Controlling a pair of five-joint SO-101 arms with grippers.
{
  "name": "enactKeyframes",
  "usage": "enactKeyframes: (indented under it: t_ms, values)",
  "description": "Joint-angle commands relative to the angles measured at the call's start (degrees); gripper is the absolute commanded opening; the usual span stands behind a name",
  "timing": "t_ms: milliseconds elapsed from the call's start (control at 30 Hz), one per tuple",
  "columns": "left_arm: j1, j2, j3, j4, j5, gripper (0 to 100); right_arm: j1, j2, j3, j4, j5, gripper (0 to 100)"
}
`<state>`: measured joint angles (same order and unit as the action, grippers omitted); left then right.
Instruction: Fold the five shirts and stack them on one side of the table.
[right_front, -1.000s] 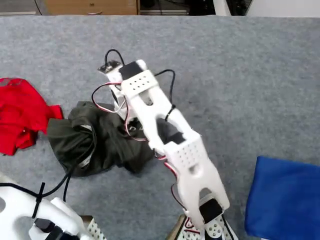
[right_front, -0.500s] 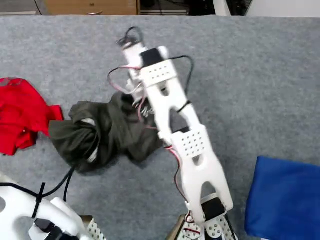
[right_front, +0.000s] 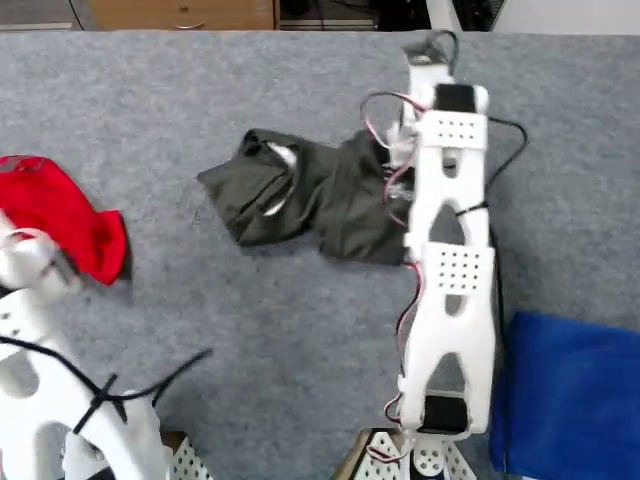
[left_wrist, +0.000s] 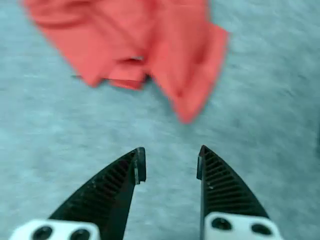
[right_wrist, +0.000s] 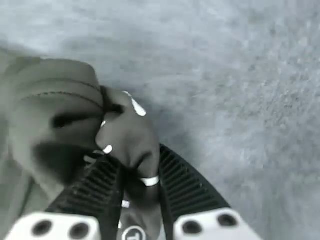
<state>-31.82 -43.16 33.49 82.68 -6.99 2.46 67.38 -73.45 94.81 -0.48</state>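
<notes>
While clamped in right claw (right_wrist: 140, 159), dark shirt (right_front: 300, 195)

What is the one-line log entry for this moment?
right gripper: shut on dark shirt | left gripper: open, short of red shirt | blue shirt: flat beside right arm

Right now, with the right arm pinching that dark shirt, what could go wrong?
1. The right gripper is shut on just a small bunch of the dark shirt, so the cloth might slip free.
2. The shirt lies crumpled, not flat, so any fold started here would likely come out messy.
3. The left gripper is open short of the red shirt; closing there would probably miss it.
</notes>
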Motion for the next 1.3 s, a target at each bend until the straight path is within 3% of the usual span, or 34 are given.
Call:
enactKeyframes:
  t_ms: [0,167,300,567,767,900,967,1267]
  values:
    - [12.75,-0.31,2.73,-7.38,7.74,18,3.65,3.56,-3.82,-4.48,0.79,0.8]
    - [27.60,1.01,3.96,-19.60,17.41,18,4.70,6.90,-8.66,-5.71,0.79,0.8]
    - [34.64,9.98,2.64,-29.36,21.71,18,4.79,8.75,-12.09,-5.71,0.79,0.8]
    - [44.84,37.58,-15.65,-31.21,22.51,18,4.79,10.15,-14.29,-5.71,0.79,0.8]
    - [45.89,54.90,-27.87,-31.21,22.59,18,4.70,10.15,-14.29,-5.71,0.79,0.8]
    - [44.75,64.22,-31.56,-31.21,21.71,2,4.70,10.15,-14.29,-5.71,0.79,0.8]
    - [44.40,67.38,-31.91,-30.24,20.48,3,4.70,10.15,-14.29,-5.71,0.79,0.8]
    - [41.58,65.71,-40.62,-13.36,20.48,2,4.62,8.66,-17.36,-2.29,0.79,0.8]
